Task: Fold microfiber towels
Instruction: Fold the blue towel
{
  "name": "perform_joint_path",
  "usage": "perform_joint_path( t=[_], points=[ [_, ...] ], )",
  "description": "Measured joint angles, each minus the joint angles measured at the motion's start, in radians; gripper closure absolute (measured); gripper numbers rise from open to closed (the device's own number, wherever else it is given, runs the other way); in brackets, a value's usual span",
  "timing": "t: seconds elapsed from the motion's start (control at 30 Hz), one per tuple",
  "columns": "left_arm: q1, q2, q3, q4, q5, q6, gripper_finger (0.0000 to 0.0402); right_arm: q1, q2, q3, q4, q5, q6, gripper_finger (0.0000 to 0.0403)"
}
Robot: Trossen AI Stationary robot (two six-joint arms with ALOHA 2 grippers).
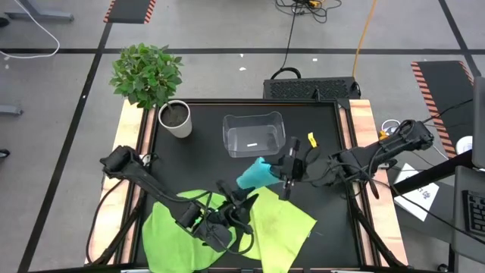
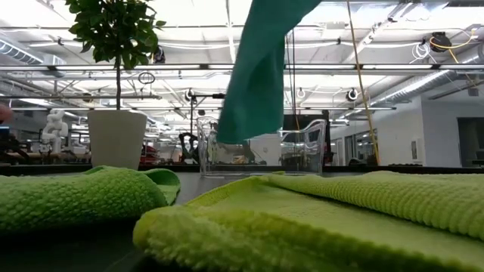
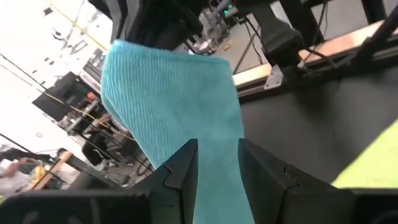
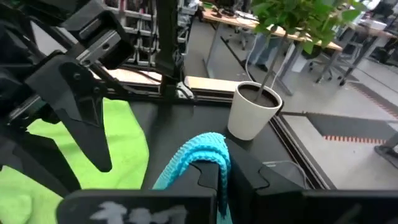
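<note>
High view: both arms met above the middle of the black table (image 1: 333, 189), in front of the clear plastic bin (image 1: 253, 133).
Right gripper (image 1: 283, 176): clenched on the top edge of the turquoise towel (image 1: 255, 175), holding it in the air.
Turquoise towel: hung down free, seen against the bin from table height (image 2: 257, 68).
Left gripper (image 1: 241, 199): fingers (image 3: 184, 174) parted, one on either side of the hanging cloth's lower part, not yet pinching it.
Bright green towel (image 1: 182, 227): flat on the table's near left.
Pale yellow-green towel (image 1: 282, 224): lying just beside it, to the right.
Potted plant (image 1: 151, 83): far left corner.
</note>
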Motion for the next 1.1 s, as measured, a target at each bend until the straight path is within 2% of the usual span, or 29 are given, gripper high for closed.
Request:
perform_joint_path(
  t=[0.13, 0.23, 0.33, 0.5, 0.67, 0.8, 0.9, 1.1],
  points=[
    [0.018, 0.003, 0.0, -0.026, 0.037, 0.037, 0.0284, -0.006, 0.0, 0.0, -0.005, -0.066, -0.07, 0.0399],
    [0.03, 0.004, 0.0, -0.043, 0.085, -0.04, 0.0284, 0.008, 0.0, -0.01, -0.009, -0.122, -0.164, 0.0399],
    [0.026, 0.004, 0.0, -0.034, 0.091, -0.034, 0.0284, 0.038, 0.0, -0.033, -0.005, -0.163, -0.18, 0.0399],
    [0.008, -0.005, 0.0, -0.025, 0.141, -0.012, 0.0284, 0.084, -0.019, -0.12, 0.147, -0.275, -0.208, 0.0399],
    [-0.032, -0.012, 0.0, 0.005, 0.126, 0.033, 0.0284, 0.087, -0.119, -0.241, 0.269, -0.27, -0.213, 0.0399],
    [-0.071, -0.024, 0.0, -0.004, 0.114, 0.023, 0.0284, 0.088, -0.235, -0.351, 0.342, -0.184, -0.217, 0.0399],
    [-0.088, -0.022, 0.0, -0.011, 0.118, 0.019, 0.0284, 0.084, -0.301, -0.432, 0.439, -0.169, -0.216, 0.0399],
    [-0.07, -0.019, 0.0, 0.007, 0.24, -0.057, 0.0284, 0.056, -0.288, -0.471, 0.472, -0.17, -0.203, 0.0399]
  ],
)
